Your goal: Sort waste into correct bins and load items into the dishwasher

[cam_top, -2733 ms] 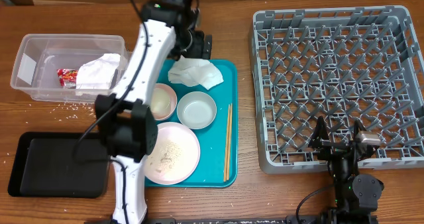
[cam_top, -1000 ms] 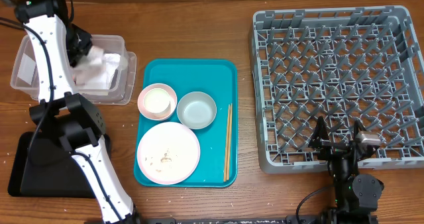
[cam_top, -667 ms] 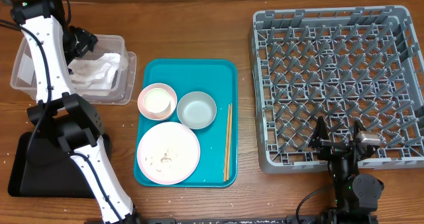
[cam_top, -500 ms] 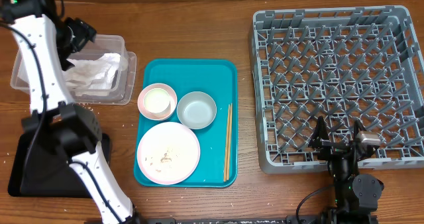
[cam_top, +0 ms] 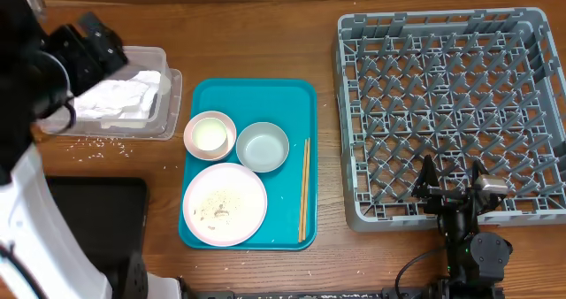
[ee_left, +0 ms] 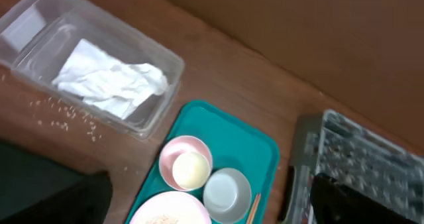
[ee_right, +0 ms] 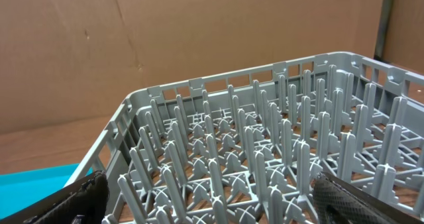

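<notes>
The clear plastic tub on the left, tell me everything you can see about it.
The tub is clear plastic, rectangular with rounded corners, upright on the wooden table left of the teal tray. Crumpled white napkins lie inside. Loose rice grains dot the table along its near side. From overhead, the left arm hides part of it.

From where I stand, nothing here can be read: no lettering, label, brand or number shows on the grey dish rack [cam_top: 442, 20] at the right, on the clear tub [cam_top: 150, 55] at the far left, or on the teal tray [cam_top: 265, 100] in the middle, in any of the three views
</notes>
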{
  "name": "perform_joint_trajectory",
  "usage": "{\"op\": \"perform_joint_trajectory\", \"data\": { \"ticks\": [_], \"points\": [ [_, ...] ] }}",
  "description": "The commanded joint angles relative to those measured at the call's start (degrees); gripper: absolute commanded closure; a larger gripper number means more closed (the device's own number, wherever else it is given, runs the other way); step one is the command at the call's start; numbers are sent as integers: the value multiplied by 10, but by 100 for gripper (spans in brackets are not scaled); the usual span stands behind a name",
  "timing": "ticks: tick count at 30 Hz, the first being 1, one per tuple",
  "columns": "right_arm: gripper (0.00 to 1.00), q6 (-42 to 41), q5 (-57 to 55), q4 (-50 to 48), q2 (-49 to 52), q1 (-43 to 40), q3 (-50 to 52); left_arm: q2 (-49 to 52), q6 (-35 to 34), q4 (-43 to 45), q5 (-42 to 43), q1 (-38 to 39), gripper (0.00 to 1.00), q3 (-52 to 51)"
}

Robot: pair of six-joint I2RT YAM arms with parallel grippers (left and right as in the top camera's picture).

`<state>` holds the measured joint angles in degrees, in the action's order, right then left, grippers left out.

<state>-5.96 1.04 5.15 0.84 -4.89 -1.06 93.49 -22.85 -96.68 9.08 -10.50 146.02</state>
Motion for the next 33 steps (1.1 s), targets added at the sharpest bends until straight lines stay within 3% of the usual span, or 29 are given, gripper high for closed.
{"op": "perform_joint_trajectory", "data": {
  "ticks": [1, 5, 14, 18, 25, 29, 33],
  "points": [
    [0, 2, -5, -3, -6, -3, 6, -56, 32, -1, 8, 45, 0, -2],
    [0, 2, -5, -3, -6, -3, 6, -101, 32, -1, 9, 92, 0, -59],
    [0, 2, -5, -3, -6, -3, 6, -179, -1, 7, 8, 217, 0, -392],
    [0, 2, -5, -3, -6, -3, 6, -179, -6, 28, -14, 285, 0, -443],
    [0, 2, -5, -3, -6, -3, 6, -177, -106, 108, -91, 444, 0, -541],
    [0, 2, -5, -3, -5, -3, 6, -171, -162, 169, -91, 494, 0, -630],
    [0, 2, -5, -3, -6, -3, 6, -155, -162, 205, -98, 502, 0, -681]
  ]
}}
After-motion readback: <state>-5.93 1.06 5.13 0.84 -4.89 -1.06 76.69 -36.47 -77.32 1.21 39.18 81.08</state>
